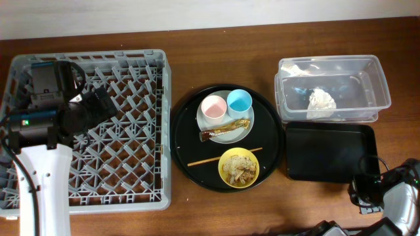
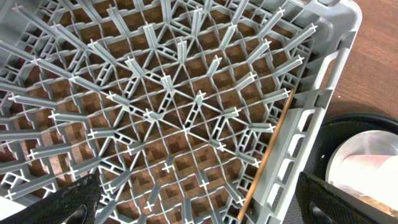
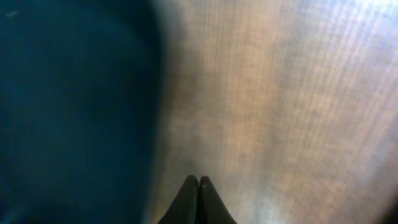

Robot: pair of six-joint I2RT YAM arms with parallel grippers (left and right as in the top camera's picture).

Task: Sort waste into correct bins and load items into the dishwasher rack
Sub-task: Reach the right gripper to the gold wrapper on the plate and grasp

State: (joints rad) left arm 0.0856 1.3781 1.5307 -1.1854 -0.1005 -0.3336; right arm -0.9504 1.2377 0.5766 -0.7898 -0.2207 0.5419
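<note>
The grey dishwasher rack (image 1: 39, 196) fills the left. My left gripper (image 1: 108, 105) hovers over it, open and empty (image 2: 199, 214). One wooden chopstick (image 2: 267, 155) lies along the rack's right inner wall. A second chopstick (image 1: 223, 156) lies on the round black tray (image 1: 187, 141), next to the pale plate (image 1: 226, 134). The plate holds the pink cup (image 1: 213, 106), the blue cup (image 1: 239, 101) and the gold-brown wrapper (image 1: 226, 128). The yellow bowl (image 1: 238, 167) holds food scraps. The white napkin (image 1: 321, 100) lies in the clear tub (image 1: 377, 82). My right gripper (image 1: 367, 190) is shut (image 3: 199, 186).
The shallow black rectangular tray (image 1: 328, 151) sits in front of the clear tub, with my right gripper at its front right corner. The right wrist view is blurred, with a dark surface (image 3: 68, 112) on the left and brown table (image 3: 280, 112) on the right.
</note>
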